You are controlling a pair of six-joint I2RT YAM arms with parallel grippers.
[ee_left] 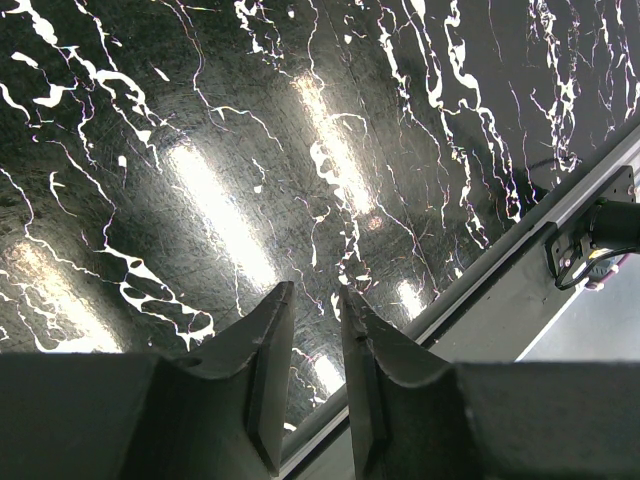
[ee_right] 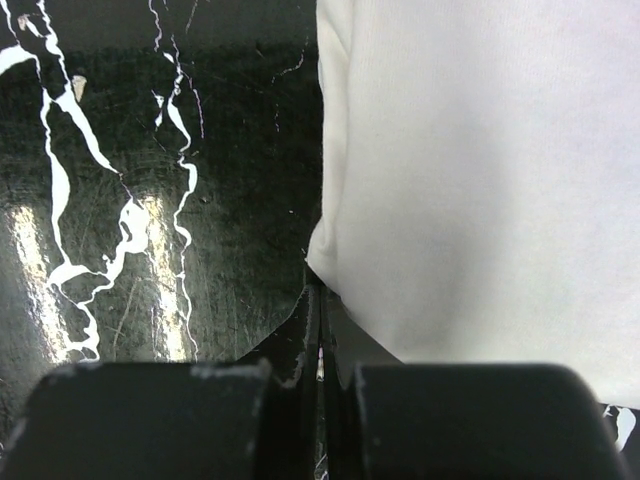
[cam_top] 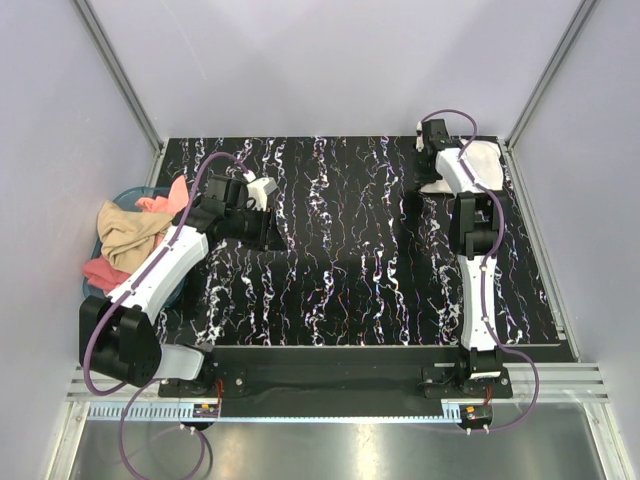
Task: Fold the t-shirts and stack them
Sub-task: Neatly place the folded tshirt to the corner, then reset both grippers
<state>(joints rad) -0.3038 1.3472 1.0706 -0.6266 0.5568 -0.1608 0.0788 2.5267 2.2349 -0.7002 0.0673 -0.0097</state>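
Observation:
A cream-white t-shirt lies folded in the far right corner of the black marbled table. My right gripper is at its left edge. In the right wrist view the jaws are pressed together, and the right gripper is shut with its tips at a corner of the t-shirt. The cloth drapes past the right finger, and none shows between the pads. My left gripper hovers over the left part of the table. The left gripper is open by a narrow gap with nothing in it.
A blue basket sits off the table's left edge, holding a tan cloth and pink cloth. A metal rail runs along the table's near edge. Pale walls enclose the table on three sides.

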